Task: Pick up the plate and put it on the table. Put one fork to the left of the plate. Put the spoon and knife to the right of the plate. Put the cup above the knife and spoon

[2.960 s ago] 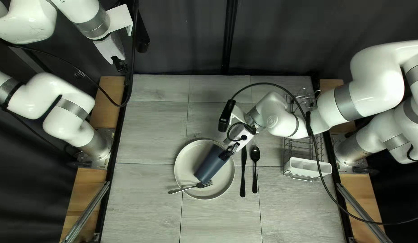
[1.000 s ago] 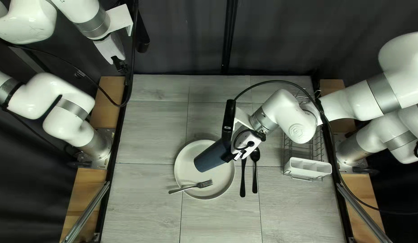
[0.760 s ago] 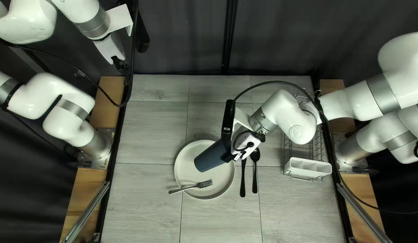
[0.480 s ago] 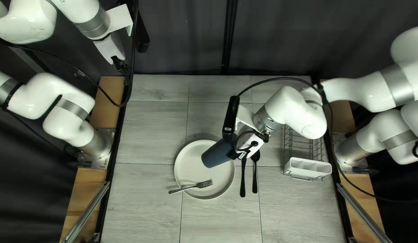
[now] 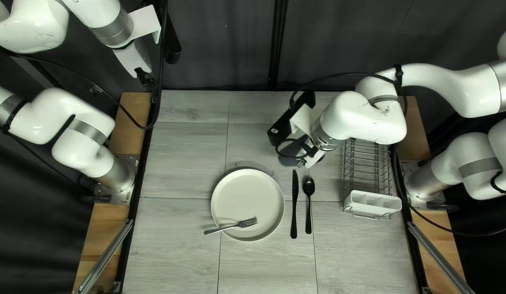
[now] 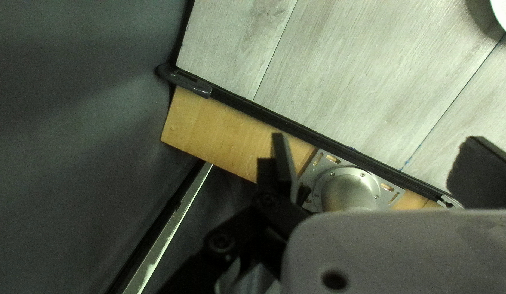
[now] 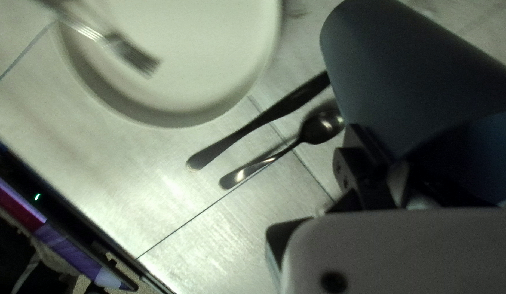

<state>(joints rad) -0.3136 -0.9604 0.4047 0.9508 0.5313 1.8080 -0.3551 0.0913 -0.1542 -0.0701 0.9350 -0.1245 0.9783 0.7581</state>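
Clamps cup [image 7: 405, 71] in right gripper [image 5: 311, 158], near knife [image 5: 295, 207] and spoon [image 5: 308, 186]; holds left gripper [image 5: 147, 81] wide open (gripping nothing); shows fork [image 5: 231, 226] resting partly on plate [image 5: 247, 193], with handle overhanging left rim

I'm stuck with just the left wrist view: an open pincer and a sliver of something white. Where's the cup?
Observer: The right arm is holding the cup up.
Operator: Where's the fork?
Observer: Across the rim of the plate, tines inside, handle end sticking out.
Operator: And the knife?
Observer: Between the plate and the spoon.
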